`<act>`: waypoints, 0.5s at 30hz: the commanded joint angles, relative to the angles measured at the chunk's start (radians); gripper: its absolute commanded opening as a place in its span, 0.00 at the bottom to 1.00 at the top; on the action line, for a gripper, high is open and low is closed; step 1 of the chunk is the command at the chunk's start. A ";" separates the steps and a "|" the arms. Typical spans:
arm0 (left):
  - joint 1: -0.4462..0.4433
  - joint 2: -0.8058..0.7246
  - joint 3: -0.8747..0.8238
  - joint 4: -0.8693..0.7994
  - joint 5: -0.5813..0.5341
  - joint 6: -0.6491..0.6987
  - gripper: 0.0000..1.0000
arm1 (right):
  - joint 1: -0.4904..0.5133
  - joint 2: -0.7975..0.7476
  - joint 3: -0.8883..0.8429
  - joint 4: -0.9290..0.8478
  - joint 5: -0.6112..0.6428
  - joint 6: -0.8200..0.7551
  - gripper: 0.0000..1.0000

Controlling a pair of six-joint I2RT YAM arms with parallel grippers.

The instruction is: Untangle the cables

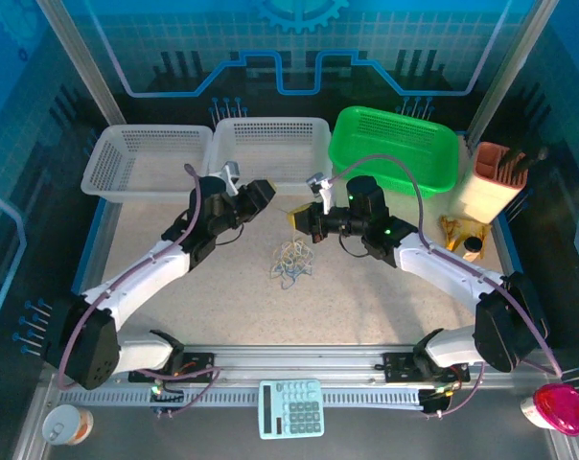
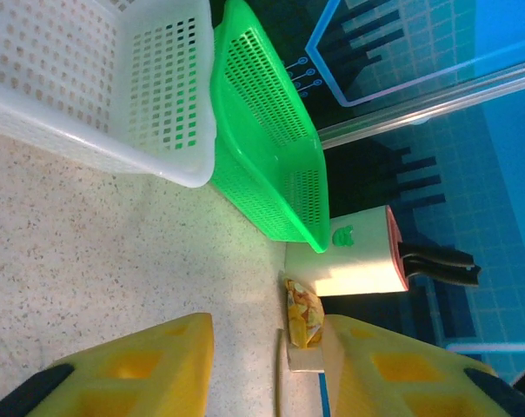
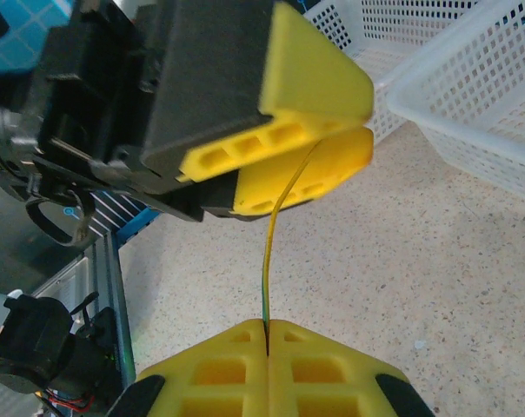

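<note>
A loose tangle of thin white, tan and blue-grey cables (image 1: 291,261) lies mid-table. My right gripper (image 3: 267,323) is shut on one thin yellow cable (image 3: 271,252), which rises in a loose curve into the gap between the yellow fingers of my left gripper (image 3: 360,130). From the left wrist, that same cable (image 2: 279,373) runs between the two parted fingers of the left gripper (image 2: 267,328) and touches neither. From above, the left gripper (image 1: 268,194) and right gripper (image 1: 295,218) face each other closely, just behind the tangle.
Two white baskets (image 1: 141,158) (image 1: 270,144) and a green basket (image 1: 395,144) line the back edge. A knife holder (image 1: 491,177) and a yellow snack bag (image 1: 457,230) stand at the right. A calculator (image 1: 291,407) lies on the front rail.
</note>
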 commanded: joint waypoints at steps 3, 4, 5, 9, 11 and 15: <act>0.006 0.025 0.032 0.037 0.041 0.002 0.18 | 0.007 -0.006 -0.011 0.050 -0.020 -0.005 0.00; 0.005 0.026 0.035 0.038 0.042 0.002 0.13 | 0.007 -0.005 -0.012 0.050 -0.020 -0.007 0.00; 0.005 0.025 0.040 0.037 0.044 0.001 0.06 | 0.006 -0.003 -0.015 0.050 -0.019 -0.007 0.00; 0.000 0.025 0.069 0.033 0.054 0.000 0.00 | 0.003 0.014 -0.033 0.050 0.008 -0.016 0.16; -0.009 0.024 0.093 0.030 0.062 -0.001 0.00 | 0.003 0.036 -0.041 0.060 0.029 -0.016 0.39; -0.031 0.029 0.153 0.022 0.071 -0.010 0.00 | 0.004 0.096 -0.046 0.104 0.059 0.006 0.55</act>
